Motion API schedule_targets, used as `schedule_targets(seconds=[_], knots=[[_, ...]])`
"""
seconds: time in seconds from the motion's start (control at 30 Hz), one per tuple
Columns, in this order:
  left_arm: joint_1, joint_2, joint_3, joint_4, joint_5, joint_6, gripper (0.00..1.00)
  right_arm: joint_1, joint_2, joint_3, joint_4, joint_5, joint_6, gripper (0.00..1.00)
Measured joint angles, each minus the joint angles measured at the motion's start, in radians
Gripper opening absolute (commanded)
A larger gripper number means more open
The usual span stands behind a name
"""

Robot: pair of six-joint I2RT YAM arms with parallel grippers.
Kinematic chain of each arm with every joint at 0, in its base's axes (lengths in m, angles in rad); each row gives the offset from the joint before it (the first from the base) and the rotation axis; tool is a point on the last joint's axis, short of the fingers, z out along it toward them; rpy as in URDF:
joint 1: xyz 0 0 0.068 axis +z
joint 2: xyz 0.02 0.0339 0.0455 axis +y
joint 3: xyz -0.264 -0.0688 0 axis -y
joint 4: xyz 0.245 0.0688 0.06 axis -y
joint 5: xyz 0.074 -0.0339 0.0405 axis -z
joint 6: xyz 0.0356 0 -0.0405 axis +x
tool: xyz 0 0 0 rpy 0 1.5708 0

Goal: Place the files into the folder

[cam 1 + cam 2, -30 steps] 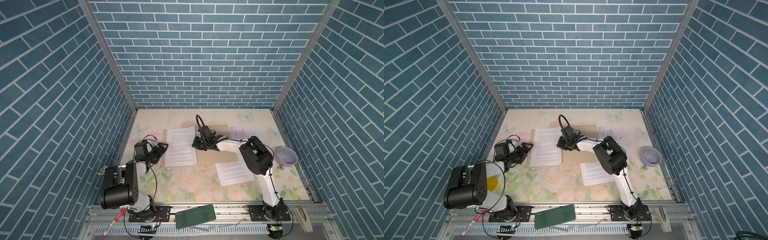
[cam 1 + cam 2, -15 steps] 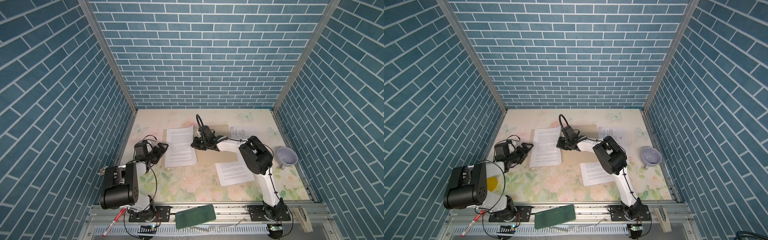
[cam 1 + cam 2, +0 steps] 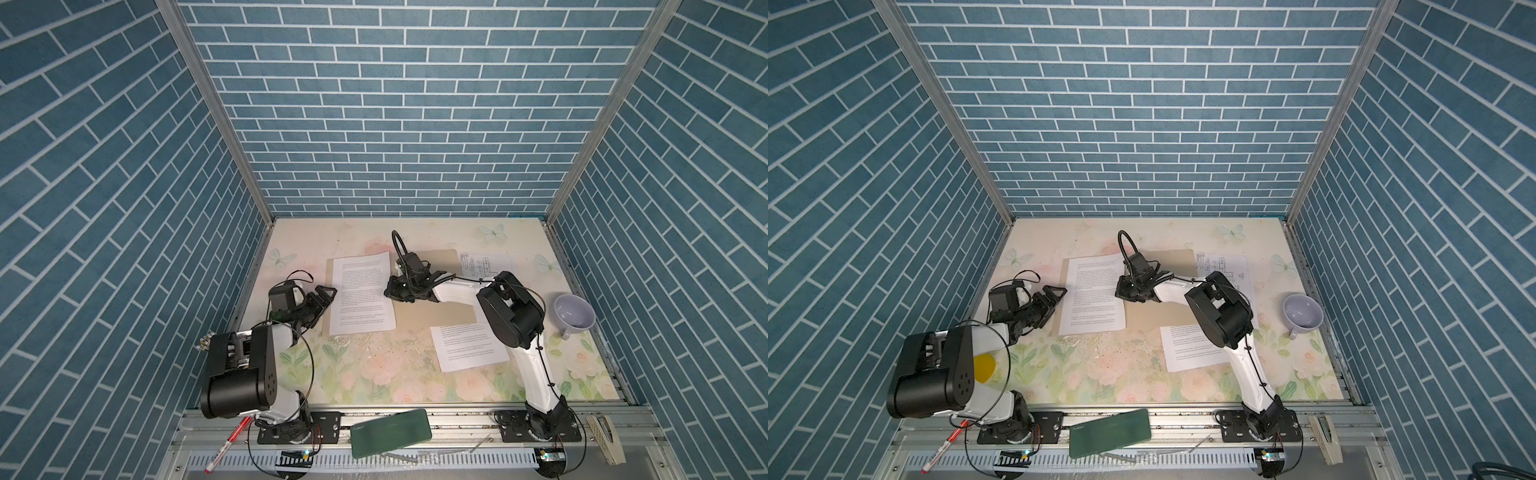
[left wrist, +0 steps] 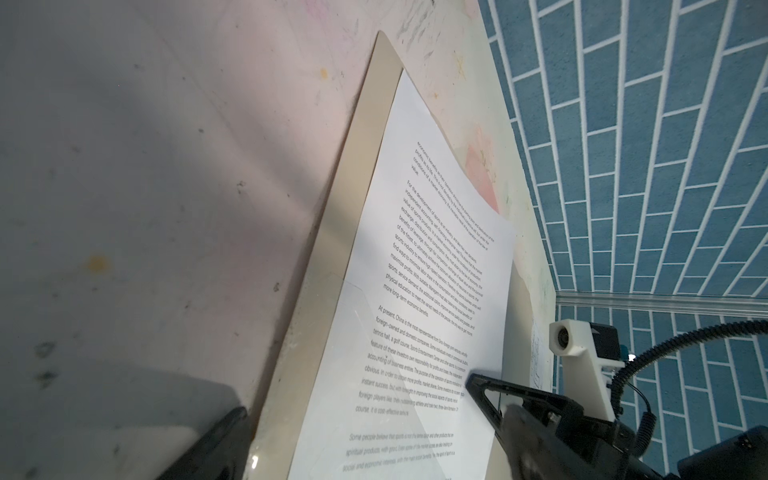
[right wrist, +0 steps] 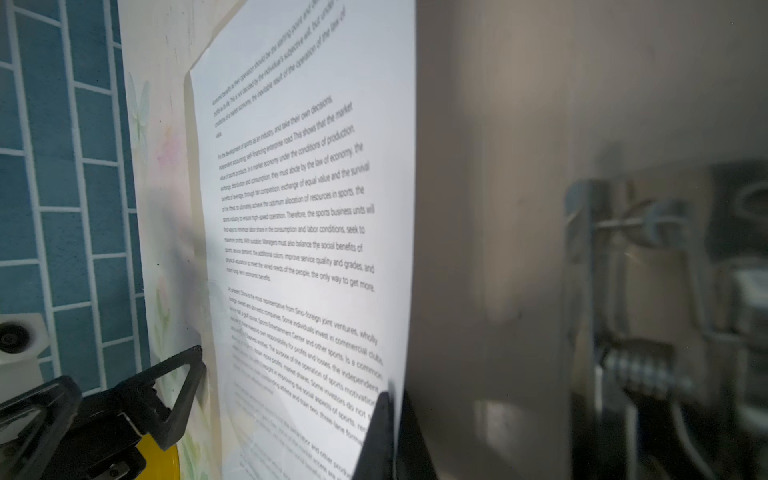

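The tan folder (image 3: 432,320) (image 3: 1152,316) lies open on the table. One printed text sheet (image 3: 360,299) (image 3: 1092,295) rests on its left half. My right gripper (image 3: 387,292) (image 3: 1119,293) (image 5: 390,419) is shut on that sheet's right edge, lifting it slightly. My left gripper (image 3: 328,291) (image 3: 1059,292) (image 4: 357,419) is open at the sheet's left edge, one finger (image 4: 494,392) over the paper. A second text sheet (image 3: 467,349) lies at the front right, partly under the right arm. A diagram sheet (image 3: 484,264) lies to the right of the folder. The folder's metal clip (image 5: 644,249) looks blurred in the right wrist view.
A lavender cup (image 3: 573,313) stands near the right wall. On the front rail lie a dark green case (image 3: 390,432), a red pen (image 3: 228,442) and a cream clip-like object (image 3: 606,436). A yellow disc (image 3: 984,368) shows beside the left arm's base.
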Motion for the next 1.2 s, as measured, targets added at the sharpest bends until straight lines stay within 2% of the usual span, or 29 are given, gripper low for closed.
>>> schedule_targets(seconds=[0.37, 0.7, 1.03, 1.2], knots=[[0.0, 0.0, -0.005, 0.01, 0.0, 0.0, 0.96, -0.004, 0.0, 0.024, -0.053, 0.007, -0.012, 0.07], [0.0, 0.0, -0.007, 0.013, 0.001, 0.0, 0.96, -0.006, -0.001, 0.046, -0.109, 0.008, -0.027, 0.13], [0.0, 0.0, -0.012, 0.023, 0.001, 0.0, 0.96, -0.011, -0.015, 0.046, -0.158, 0.01, -0.035, 0.12], [0.0, 0.0, -0.015, 0.029, 0.001, 0.0, 0.96, -0.012, -0.016, 0.046, -0.166, 0.006, -0.043, 0.08]])
